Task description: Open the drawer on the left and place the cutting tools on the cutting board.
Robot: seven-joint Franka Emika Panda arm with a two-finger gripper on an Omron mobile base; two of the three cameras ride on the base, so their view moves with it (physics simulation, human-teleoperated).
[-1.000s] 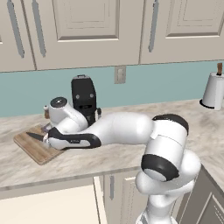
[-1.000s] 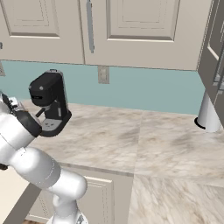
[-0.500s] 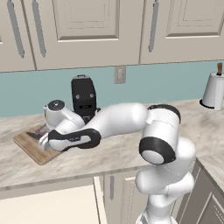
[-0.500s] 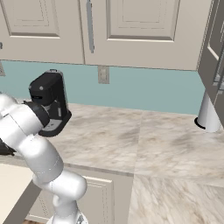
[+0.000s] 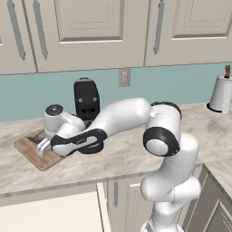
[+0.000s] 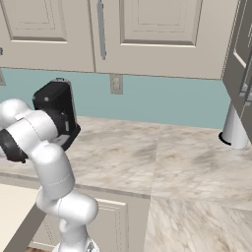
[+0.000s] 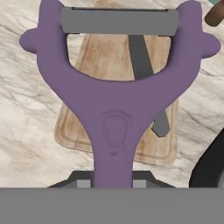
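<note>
In the hand view my gripper (image 7: 113,180) is shut on the handle of the purple Y-shaped peeler (image 7: 116,100), which hangs over the light-brown wooden cutting board (image 7: 74,131). A slim dark knife (image 7: 141,57) lies on that board, seen through the peeler's fork. From the left base view the gripper (image 5: 43,146) hovers low over the cutting board (image 5: 38,159) at the counter's left, a bit of the purple peeler (image 5: 34,137) showing beside it. The drawer (image 5: 50,213) stands pulled out below the counter, its pale inside visible; it also shows at the lower left as drawer (image 6: 15,214).
A black coffee machine (image 5: 86,99) stands just behind my forearm, seen again as the coffee machine (image 6: 56,108). A white paper-towel holder (image 5: 222,93) sits far right on the counter. Wall cabinets hang above. Bare marble counter stretches to the right.
My elbow has swung up and away from the cameras, folding the arm tighter. The hand stays low over the board with the peeler still in its grip.
</note>
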